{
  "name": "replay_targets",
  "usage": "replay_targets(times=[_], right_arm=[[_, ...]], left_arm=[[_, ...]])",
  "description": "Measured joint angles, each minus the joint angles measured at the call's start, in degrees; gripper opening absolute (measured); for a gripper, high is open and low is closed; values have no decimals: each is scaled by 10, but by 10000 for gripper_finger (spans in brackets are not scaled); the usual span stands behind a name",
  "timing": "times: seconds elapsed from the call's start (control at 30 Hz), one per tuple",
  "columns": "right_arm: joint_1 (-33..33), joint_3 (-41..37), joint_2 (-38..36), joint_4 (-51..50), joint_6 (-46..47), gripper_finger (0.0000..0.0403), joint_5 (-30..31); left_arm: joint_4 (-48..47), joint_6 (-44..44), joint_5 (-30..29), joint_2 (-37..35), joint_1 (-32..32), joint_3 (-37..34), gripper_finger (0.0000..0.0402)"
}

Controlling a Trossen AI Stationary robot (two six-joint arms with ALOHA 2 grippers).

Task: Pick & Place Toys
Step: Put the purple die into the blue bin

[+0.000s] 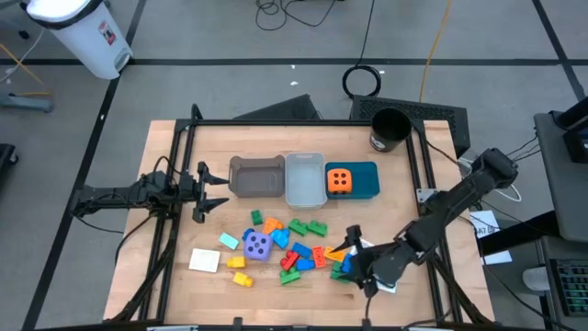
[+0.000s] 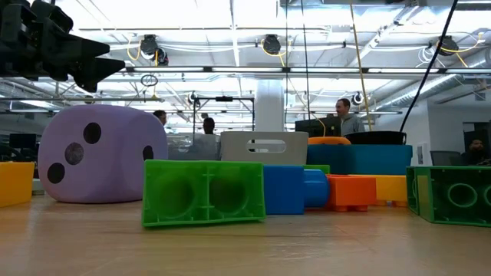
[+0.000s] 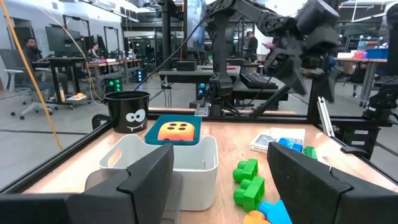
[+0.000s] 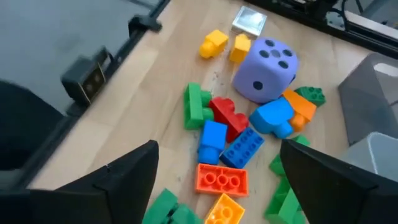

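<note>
Toys lie mostly in a loose heap on the near middle of the wooden table, in front of a row of three bins. Biggest of the loose ones is the purple dotted cube, standing at the left of the heap with small bricks around it. An orange dotted cube sits inside the teal bin, which is the right end of the row; the clear bin is in the middle and the grey bin on the left, all three touching. A black cup stands behind the teal bin near the table's far right corner. The left gripper waits just left of the grey bin, its fingers partly open with nothing between them. The right gripper is at the right edge of the heap, fingers wide apart and empty, above an orange brick and a yellow brick. A flat white card lies left of the heap, two small yellow bricks just beside it.
</note>
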Motion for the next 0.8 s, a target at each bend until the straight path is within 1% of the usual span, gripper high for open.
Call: replay_targets(times=[0.1, 0.23, 0.43, 0.57, 0.67, 0.8], right_arm=[[3, -28, -51, -9, 31, 326, 0], [17, -118, -133, 38, 36, 318, 1], [23, -267, -269, 167, 35, 309, 2], [15, -349, -341, 273, -2, 310, 3], [7, -409, -376, 361, -32, 310, 3], [-2, -474, -400, 475, -65, 309, 3]], left_arm=[[0, 0, 0, 0, 0, 0, 269], [0, 0, 0, 0, 0, 0, 269], [0, 0, 0, 0, 0, 0, 269], [0, 0, 0, 0, 0, 0, 269], [0, 0, 0, 0, 0, 0, 269], [0, 0, 0, 0, 0, 0, 269]])
